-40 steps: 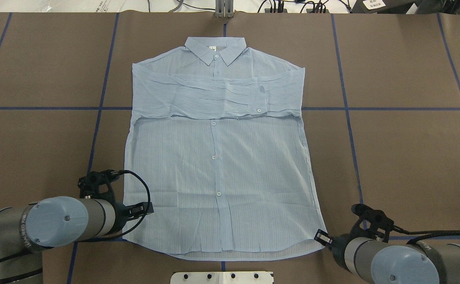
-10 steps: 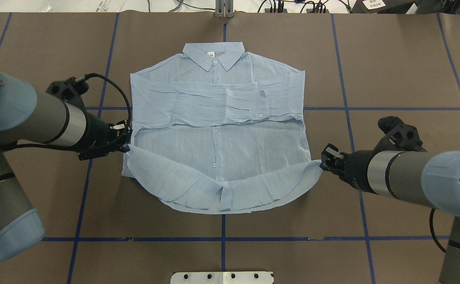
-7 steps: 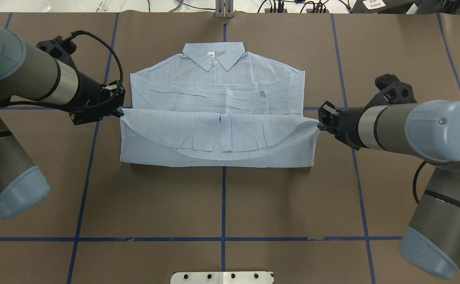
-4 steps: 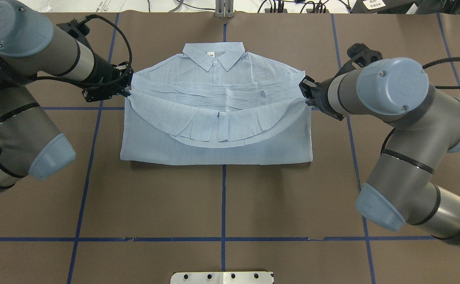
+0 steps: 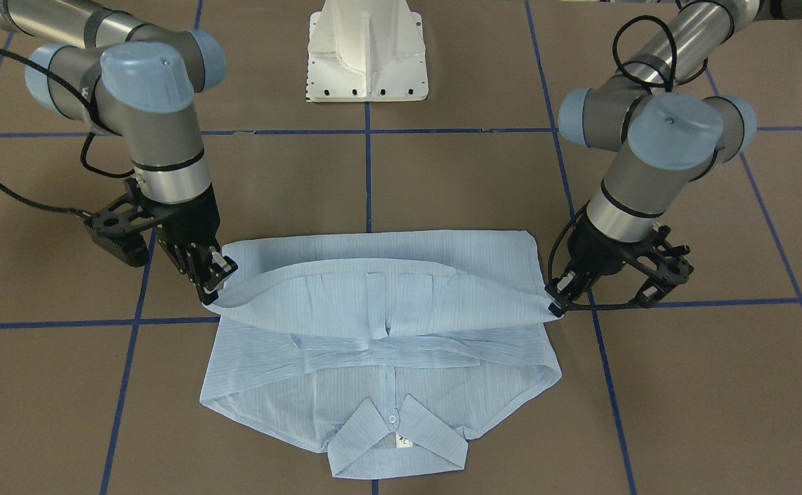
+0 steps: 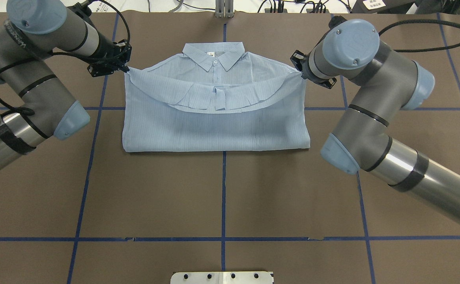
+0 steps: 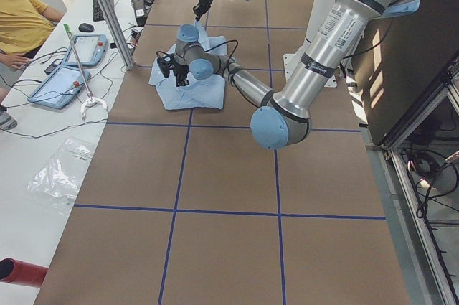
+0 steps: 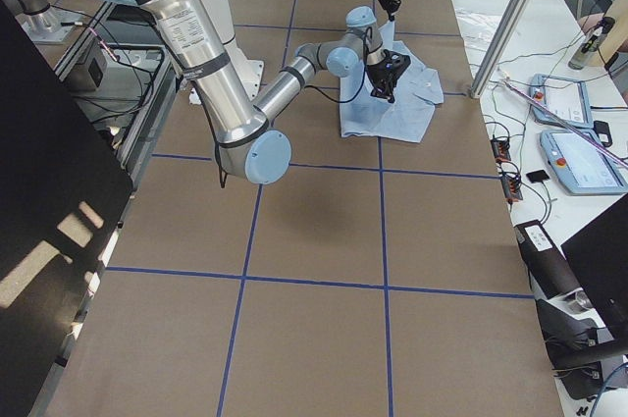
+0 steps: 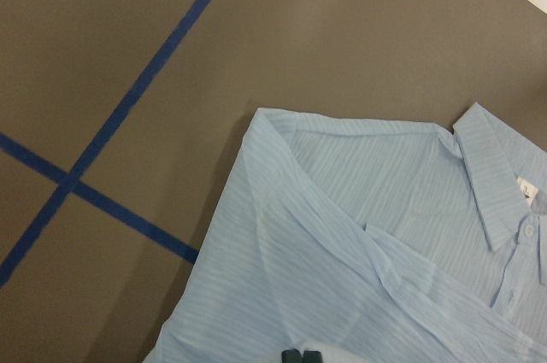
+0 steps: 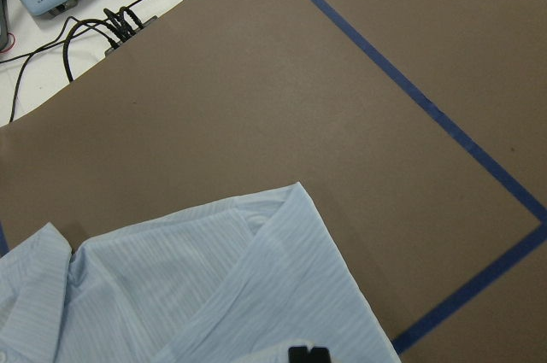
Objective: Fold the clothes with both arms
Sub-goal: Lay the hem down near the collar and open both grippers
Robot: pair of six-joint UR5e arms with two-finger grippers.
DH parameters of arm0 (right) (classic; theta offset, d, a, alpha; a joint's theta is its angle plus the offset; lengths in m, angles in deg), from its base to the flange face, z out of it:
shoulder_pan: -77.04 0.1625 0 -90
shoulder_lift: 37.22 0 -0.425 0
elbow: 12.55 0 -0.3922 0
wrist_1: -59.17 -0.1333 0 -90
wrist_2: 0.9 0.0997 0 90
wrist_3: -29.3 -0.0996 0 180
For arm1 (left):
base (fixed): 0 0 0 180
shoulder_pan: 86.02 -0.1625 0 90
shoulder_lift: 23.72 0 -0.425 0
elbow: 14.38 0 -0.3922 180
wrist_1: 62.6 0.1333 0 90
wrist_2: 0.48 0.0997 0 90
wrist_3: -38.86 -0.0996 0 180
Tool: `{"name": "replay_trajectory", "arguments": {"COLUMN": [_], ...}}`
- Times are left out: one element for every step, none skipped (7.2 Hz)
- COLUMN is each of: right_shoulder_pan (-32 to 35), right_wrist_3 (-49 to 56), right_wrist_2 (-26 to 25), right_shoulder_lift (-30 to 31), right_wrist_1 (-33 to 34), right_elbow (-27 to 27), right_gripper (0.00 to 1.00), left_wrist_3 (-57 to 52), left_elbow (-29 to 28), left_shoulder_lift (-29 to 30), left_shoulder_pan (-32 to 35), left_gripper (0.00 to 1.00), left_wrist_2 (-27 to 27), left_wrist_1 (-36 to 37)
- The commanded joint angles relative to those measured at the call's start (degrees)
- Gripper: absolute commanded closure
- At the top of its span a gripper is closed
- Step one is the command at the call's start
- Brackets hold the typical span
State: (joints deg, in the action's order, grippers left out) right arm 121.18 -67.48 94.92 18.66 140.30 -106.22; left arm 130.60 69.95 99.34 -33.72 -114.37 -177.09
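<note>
Shirt (image 6: 214, 130) sits upper centre of the overhead view on the brown table (image 6: 222, 197), collar (image 6: 215, 55) toward the top edge. It's doubled over. The fold runs straight across its lower edge, about mid-height in the frame.

My left gripper (image 6: 126, 69) is at the shirt's upper-left corner in that view, fingers clamped on one hem corner. Right gripper (image 6: 301, 74) mirrors it at the upper right, clamped on the other corner. Hem (image 6: 216, 103) hangs in a curve between the two, and its middle dips lowest, below the collar button (image 6: 215, 62).

Front-facing view: both hem corners are up off the layer beneath, with cloth spanning gripper to gripper. Collar points at the bottom edge, label (image 5: 404, 442) showing inside it. White base (image 5: 368, 48) is top centre, well apart from the shirt.

Left wrist cam: fingertips (image 9: 299, 355) at the bottom edge, together, cloth right at them. Shoulder and collar are spread ahead toward the lower right.

Right wrist cam: same picture — fingertips (image 10: 308, 354) at bottom centre, shoulder corner ahead, blue tape (image 10: 410, 90) crossing the upper right.

Side views are too small to tell anything about the grip.
</note>
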Motion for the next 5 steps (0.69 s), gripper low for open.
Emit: {"name": "replay_trajectory", "arguments": {"right_shoulder_pan": [1.5,1.7,1.8,1.8,1.8], "right_wrist_3": [0.6,0.7,0.7,1.2,2.1], "right_wrist_2": [0.9,0.9,1.0,1.0,1.0], "right_shoulder_lift": [-3.8,-4.2,-4.7,-5.2,-5.5], "right_wrist_1": [-5.8,-6.1,-6.1,-6.1,-6.3], "right_elbow": [10.8,12.0,13.3,14.5,15.4], "right_gripper": [1.00,1.00,1.00,1.00,1.00], "left_wrist_3": [0.1,0.1,0.1,0.0,0.0], "left_elbow": [-9.0,-10.9,-14.0,-16.5,-18.4], "left_shoulder_lift": [1.9,3.3,5.3,6.3,6.3], "left_shoulder_pan": [0.5,0.5,0.5,0.4,0.4], "left_gripper": [1.00,1.00,1.00,1.00,1.00], "left_wrist_2": [0.2,0.2,0.3,0.4,0.5], "left_wrist_1": [-7.6,-7.8,-7.9,-8.8,-10.8]}}
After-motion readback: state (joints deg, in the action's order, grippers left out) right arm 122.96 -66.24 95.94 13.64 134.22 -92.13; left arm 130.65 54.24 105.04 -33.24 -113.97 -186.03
